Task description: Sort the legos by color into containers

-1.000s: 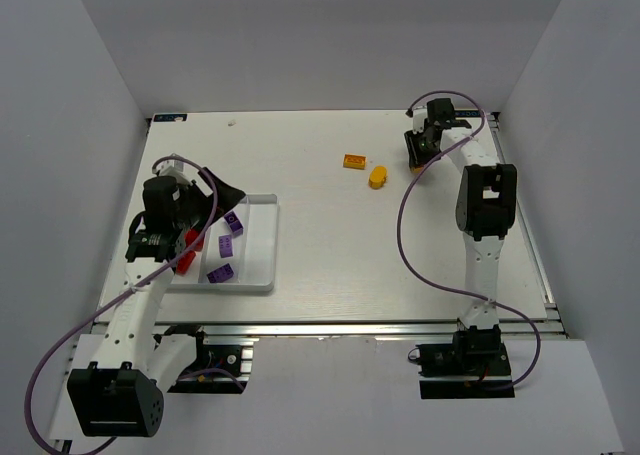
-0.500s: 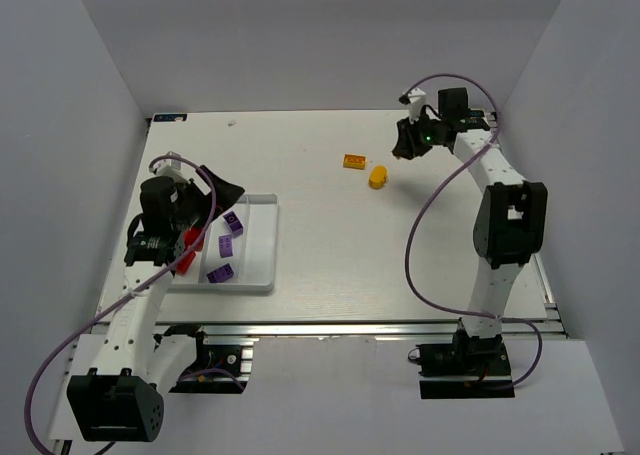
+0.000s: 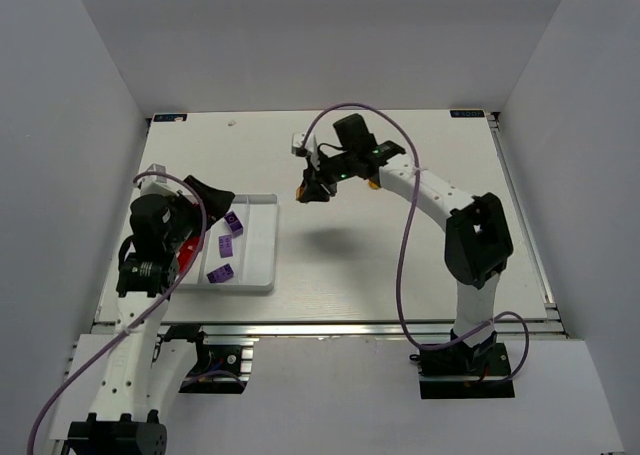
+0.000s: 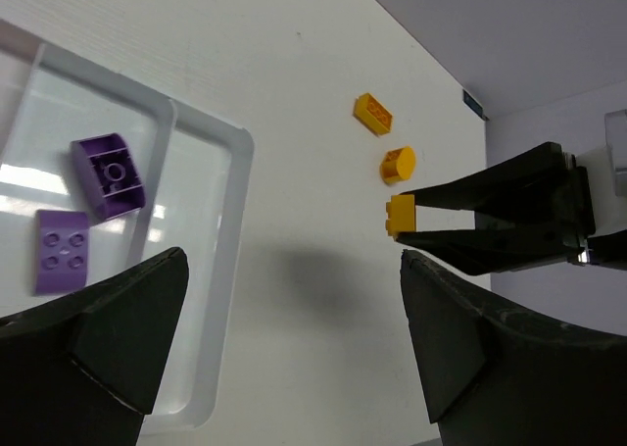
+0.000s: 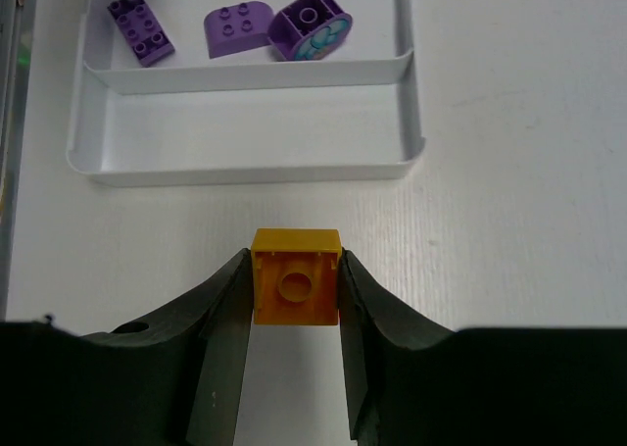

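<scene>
Your right gripper (image 5: 296, 291) is clamped on a yellow brick (image 5: 296, 270) just short of the tray (image 5: 245, 169). Overshoot the near compartment and it lands among the purple bricks (image 5: 236, 29).

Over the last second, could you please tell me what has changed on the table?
The right gripper swung from the far right corner leftward toward the tray, and is now clamped on an orange brick. The left gripper, open, stayed over the tray. The purple bricks and the two loose bricks did not move.
</scene>
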Available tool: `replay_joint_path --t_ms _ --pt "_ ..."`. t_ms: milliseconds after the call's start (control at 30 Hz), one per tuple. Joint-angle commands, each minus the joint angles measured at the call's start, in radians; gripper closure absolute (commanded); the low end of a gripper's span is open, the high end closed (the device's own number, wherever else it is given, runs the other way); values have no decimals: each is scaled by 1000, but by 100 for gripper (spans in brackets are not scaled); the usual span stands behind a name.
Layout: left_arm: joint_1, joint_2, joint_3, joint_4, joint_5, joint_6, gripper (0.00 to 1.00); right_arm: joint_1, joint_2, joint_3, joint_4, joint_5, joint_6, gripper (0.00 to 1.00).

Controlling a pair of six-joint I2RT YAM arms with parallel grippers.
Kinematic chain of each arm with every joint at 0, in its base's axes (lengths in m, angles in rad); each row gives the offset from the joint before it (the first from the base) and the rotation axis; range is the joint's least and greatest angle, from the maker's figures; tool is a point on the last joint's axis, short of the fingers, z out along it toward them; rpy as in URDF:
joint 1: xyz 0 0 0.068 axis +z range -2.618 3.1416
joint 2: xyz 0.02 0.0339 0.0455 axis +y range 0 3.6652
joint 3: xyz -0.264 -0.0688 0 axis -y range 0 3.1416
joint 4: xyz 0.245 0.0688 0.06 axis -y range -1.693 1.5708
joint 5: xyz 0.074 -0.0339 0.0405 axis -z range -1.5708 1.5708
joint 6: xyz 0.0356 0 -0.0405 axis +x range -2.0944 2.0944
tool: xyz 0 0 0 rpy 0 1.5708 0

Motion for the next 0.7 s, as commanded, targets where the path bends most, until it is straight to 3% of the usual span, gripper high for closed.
replay_joint_path --t_ms 0,333,667 --pt "5 -58 67 -143 -120 17 2 49 31 84 -7 15 32 100" --pt "5 -168 100 -291 -196 33 2 174 183 158 34 156 134 100" --pt "5 -178 95 -295 -181 17 2 221 251 173 157 150 194 100"
